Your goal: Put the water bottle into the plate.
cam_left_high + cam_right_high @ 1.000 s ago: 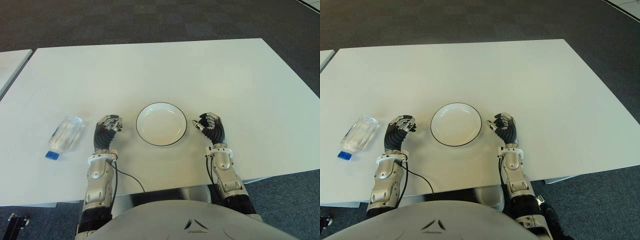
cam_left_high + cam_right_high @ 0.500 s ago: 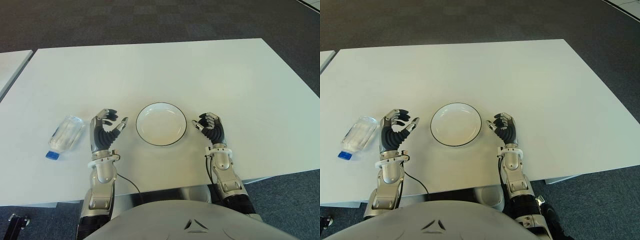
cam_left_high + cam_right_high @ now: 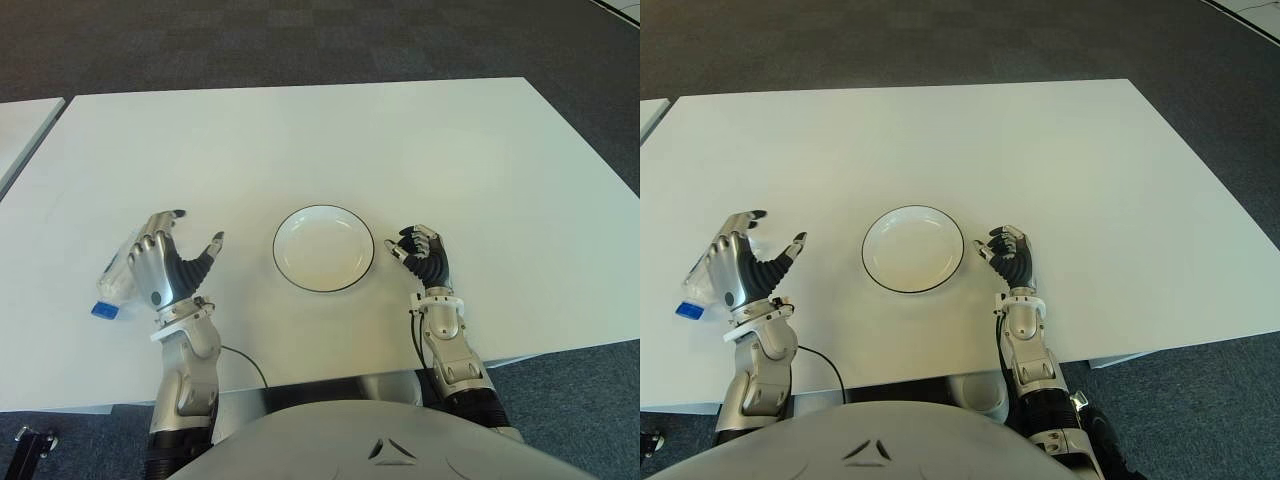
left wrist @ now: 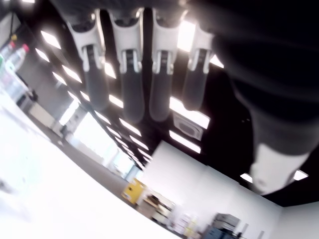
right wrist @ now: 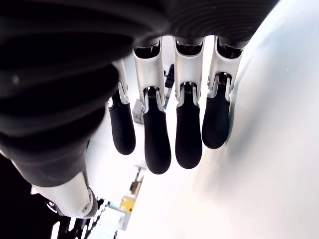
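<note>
A clear water bottle (image 3: 115, 282) with a blue cap (image 3: 103, 310) lies on its side at the left of the white table (image 3: 300, 140). My left hand (image 3: 190, 240) is raised just to the right of it, open, and its palm hides part of the bottle. In the left wrist view its fingers (image 4: 129, 74) stretch out and hold nothing. The white plate (image 3: 323, 250) with a dark rim sits at the centre front. My right hand (image 3: 412, 246) shows beside the plate's right edge, and its fingers (image 5: 159, 144) are curled on nothing.
A second white table's edge (image 3: 25, 125) shows at the far left. Dark carpet (image 3: 300, 40) lies beyond the table. A thin black cable (image 3: 245, 360) runs across the table's front edge near my left forearm.
My left hand has opened from a curl, lifted, and swung left from beside the plate toward the bottle, now overlapping it. The right hand, plate and bottle have not moved.
</note>
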You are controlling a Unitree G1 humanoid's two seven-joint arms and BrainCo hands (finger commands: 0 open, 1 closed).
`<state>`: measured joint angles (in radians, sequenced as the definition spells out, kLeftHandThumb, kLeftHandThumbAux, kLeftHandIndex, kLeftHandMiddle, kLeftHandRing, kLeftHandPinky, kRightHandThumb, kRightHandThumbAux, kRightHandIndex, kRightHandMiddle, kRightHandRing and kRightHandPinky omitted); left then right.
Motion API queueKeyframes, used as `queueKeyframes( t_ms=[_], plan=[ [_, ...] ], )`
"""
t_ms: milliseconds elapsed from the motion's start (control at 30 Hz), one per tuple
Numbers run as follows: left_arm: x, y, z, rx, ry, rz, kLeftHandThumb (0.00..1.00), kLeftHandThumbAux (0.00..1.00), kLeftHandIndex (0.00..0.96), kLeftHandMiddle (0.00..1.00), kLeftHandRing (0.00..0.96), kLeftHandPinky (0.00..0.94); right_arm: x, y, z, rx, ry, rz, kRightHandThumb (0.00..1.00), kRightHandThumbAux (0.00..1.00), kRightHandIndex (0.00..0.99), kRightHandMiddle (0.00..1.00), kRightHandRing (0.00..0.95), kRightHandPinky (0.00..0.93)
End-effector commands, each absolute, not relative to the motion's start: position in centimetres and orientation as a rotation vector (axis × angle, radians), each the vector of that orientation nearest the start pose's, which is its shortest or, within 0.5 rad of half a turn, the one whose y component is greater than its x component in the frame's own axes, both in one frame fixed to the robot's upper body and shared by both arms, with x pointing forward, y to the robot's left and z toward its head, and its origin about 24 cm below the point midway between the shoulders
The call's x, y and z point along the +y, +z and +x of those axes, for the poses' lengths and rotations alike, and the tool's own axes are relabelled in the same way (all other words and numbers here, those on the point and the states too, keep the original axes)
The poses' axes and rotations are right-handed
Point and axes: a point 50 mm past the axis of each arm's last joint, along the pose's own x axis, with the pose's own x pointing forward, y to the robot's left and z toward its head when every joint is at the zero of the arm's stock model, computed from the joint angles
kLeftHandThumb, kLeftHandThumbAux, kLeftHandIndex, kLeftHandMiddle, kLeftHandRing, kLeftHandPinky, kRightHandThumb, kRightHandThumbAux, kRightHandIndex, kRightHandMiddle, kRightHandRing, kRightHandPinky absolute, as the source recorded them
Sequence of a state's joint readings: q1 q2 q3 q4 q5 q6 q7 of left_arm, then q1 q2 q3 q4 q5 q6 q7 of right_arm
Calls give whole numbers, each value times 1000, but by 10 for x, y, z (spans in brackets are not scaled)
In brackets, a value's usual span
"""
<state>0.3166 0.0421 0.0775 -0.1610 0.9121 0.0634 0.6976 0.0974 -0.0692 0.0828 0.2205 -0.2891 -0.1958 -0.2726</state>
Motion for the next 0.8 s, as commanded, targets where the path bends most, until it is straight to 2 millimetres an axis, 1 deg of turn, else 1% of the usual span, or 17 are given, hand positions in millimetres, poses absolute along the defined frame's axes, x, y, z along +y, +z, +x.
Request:
queueKeyframes(
  t_ms=[33, 67, 133, 267, 333, 633, 800],
  plan=[
    [223, 43, 174, -71, 868, 1096, 512, 462, 31, 53, 67, 101, -156, -13, 224, 88, -134, -350, 703, 732, 425, 571, 549, 478],
    [225, 42, 174, -66, 893, 1114, 509, 422, 20, 34, 42, 64, -156, -13, 224, 89, -134, -349, 703, 732, 425, 570, 549, 486],
    [229, 41, 175, -57, 929, 1147, 504, 382, 10, 17, 21, 33, -156, -13, 224, 88, -134, -347, 703, 732, 425, 569, 549, 492],
    [244, 29, 185, 18, 1012, 1225, 477, 314, 1, 3, 4, 6, -156, -13, 224, 89, -134, -345, 703, 732, 425, 567, 550, 497],
    [250, 25, 185, 68, 1049, 1260, 462, 296, 0, 1, 2, 3, -156, -13, 223, 91, -136, -345, 703, 732, 425, 567, 551, 499],
    [265, 14, 178, 249, 1135, 1372, 385, 274, 0, 0, 0, 0, -157, -14, 223, 99, -139, -348, 703, 732, 424, 570, 554, 496],
    [267, 12, 181, 322, 1166, 1396, 358, 281, 0, 0, 0, 0, -157, -14, 223, 101, -141, -357, 702, 733, 424, 576, 554, 482]
  ],
)
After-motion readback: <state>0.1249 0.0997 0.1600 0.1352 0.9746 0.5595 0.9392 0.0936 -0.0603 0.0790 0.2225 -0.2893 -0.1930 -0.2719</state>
